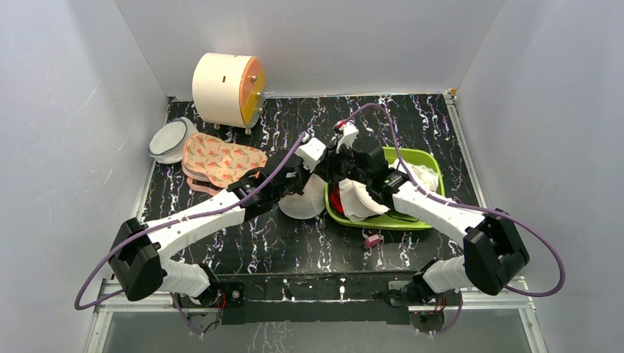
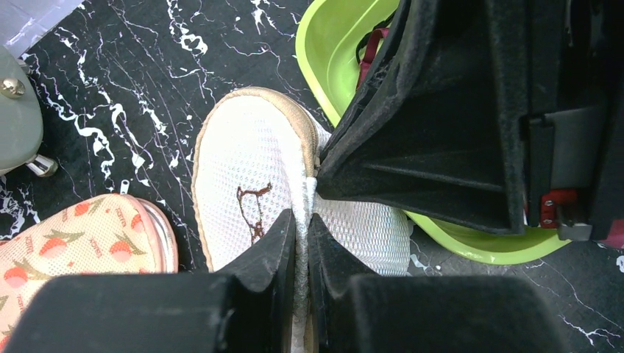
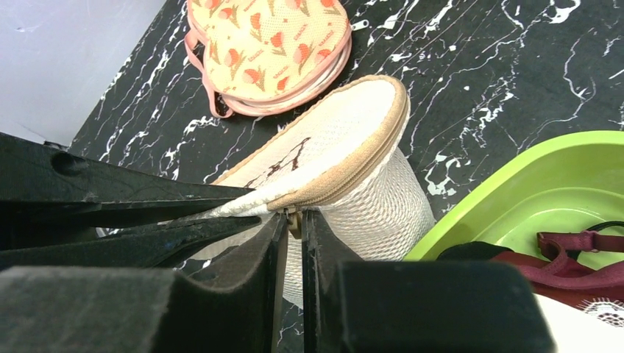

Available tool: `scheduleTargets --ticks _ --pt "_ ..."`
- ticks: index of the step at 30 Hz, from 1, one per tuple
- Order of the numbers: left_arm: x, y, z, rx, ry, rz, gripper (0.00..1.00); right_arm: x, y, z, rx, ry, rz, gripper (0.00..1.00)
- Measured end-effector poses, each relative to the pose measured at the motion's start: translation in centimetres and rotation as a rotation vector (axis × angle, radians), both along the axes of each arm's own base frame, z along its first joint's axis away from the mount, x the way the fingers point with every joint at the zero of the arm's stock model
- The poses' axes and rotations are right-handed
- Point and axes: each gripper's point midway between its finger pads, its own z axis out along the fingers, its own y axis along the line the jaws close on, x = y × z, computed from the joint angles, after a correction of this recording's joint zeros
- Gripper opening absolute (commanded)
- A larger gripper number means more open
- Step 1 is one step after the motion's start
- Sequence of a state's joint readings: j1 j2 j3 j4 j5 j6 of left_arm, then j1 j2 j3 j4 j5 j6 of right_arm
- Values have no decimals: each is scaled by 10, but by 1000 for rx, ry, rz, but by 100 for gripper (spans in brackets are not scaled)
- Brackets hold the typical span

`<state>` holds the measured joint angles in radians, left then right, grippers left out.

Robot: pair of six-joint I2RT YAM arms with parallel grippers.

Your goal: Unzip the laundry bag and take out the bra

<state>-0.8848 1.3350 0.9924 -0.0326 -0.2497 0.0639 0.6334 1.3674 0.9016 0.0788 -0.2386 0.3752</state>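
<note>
The white mesh laundry bag (image 1: 303, 200) stands on edge on the black marbled table, just left of the green basin (image 1: 430, 168). My left gripper (image 2: 302, 224) is shut on a fold of the bag's mesh (image 2: 250, 162) beside its tan zipper rim. My right gripper (image 3: 293, 220) is shut on the tan zipper pull at the rim of the bag (image 3: 353, 140). In the top view the left gripper (image 1: 303, 179) and the right gripper (image 1: 331, 176) meet over the bag. The bra is hidden.
A pink patterned pouch (image 1: 221, 158) lies left of the bag, a grey-rimmed white disc (image 1: 169, 141) beyond it. A cream drum (image 1: 224, 88) stands at the back left. The basin holds white garments (image 1: 357, 198) and a dark red strap (image 3: 581, 257). A small pink item (image 1: 373, 240) lies before the basin.
</note>
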Motion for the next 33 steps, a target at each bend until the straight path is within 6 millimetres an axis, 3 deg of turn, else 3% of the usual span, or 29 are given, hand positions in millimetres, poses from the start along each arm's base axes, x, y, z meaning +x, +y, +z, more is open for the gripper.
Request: scheduleTargets --ticks 4,18,25,27,31,33 --pt "0 1 1 7 -10 -8 0 3 -5 0 -21 -16 -24 0" --pt "-14 16 31 -8 -156 -98 0 25 -37 6 -54 -18 -96 0" --pt "-13 20 32 8 -185 -96 1 23 -36 -1 5 61 -9 0" --pt "-13 21 31 12 -183 -94 7 21 -35 1 24 73 6 0" --pt "-13 21 28 23 -176 -95 32 17 -31 8 62 79 27 0" --pt "-13 22 27 27 -175 -94 50 15 -29 10 77 84 36 0"
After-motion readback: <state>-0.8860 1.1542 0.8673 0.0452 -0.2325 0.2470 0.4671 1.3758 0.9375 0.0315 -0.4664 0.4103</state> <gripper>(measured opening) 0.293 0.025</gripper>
